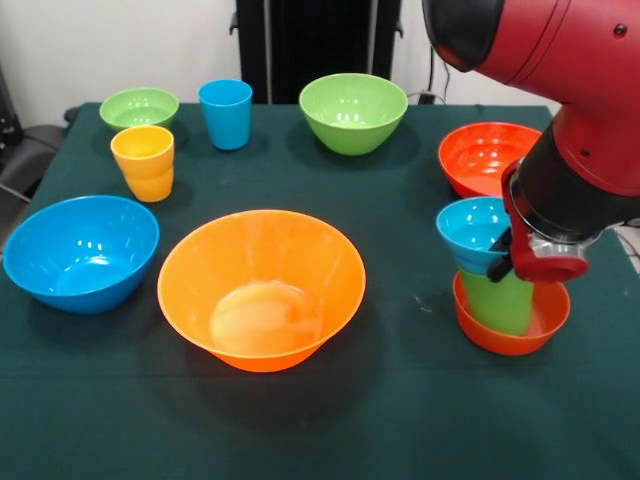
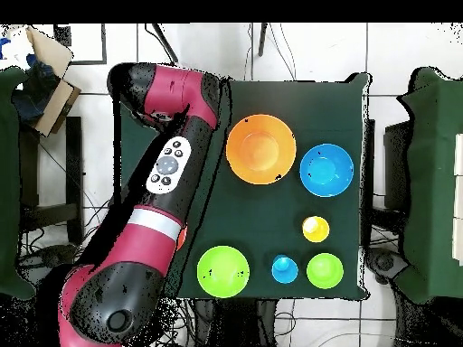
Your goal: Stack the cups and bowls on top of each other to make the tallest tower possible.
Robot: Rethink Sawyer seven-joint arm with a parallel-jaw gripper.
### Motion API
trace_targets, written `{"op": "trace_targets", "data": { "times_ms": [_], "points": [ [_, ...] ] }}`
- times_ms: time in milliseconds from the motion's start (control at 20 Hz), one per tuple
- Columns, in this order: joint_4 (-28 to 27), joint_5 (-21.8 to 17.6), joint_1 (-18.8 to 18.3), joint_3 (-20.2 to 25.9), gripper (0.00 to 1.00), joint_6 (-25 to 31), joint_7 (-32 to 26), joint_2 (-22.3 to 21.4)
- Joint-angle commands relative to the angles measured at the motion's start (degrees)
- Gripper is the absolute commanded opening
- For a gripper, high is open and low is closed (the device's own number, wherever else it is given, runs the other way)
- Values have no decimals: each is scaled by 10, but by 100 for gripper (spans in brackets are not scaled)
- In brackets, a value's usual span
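Observation:
At the table's right in the front view stands the tower: a small red-orange bowl point(image 1: 510, 325) at the bottom, a green cup point(image 1: 497, 298) upright in it, and a small blue bowl point(image 1: 470, 228) on top. My gripper point(image 1: 512, 262) is low at the blue bowl's right rim, against the stack; its jaws are partly visible. In the overhead view my arm point(image 2: 172, 172) covers the tower and the gripper. Loose on the table are a yellow-orange cup point(image 1: 145, 162) point(image 2: 315, 229) and a blue cup point(image 1: 226, 113) point(image 2: 285, 268).
A very large orange bowl point(image 1: 262, 285) point(image 2: 260, 149) sits at front centre, and a large blue bowl point(image 1: 80, 250) point(image 2: 326, 169) at the left. A small green bowl point(image 1: 139, 107), a larger green bowl point(image 1: 353, 112) point(image 2: 223, 271) and a red-orange bowl point(image 1: 487, 157) stand at the far side.

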Motion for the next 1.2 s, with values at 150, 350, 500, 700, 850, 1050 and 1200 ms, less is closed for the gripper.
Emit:
{"op": "trace_targets", "data": {
  "times_ms": [150,350,500,700,850,1050,1200],
  "points": [
    [42,-30,8,48,0,-17,47,-19],
    [40,-19,4,59,0,-25,50,-19],
    [32,-8,1,64,0,-30,61,-16],
    [19,0,-1,65,0,-29,72,-12],
    [10,7,1,67,0,-37,80,-8],
    [12,16,-1,78,0,-50,76,-11],
    [13,22,-1,83,0,-54,75,-12]
  ]
}}
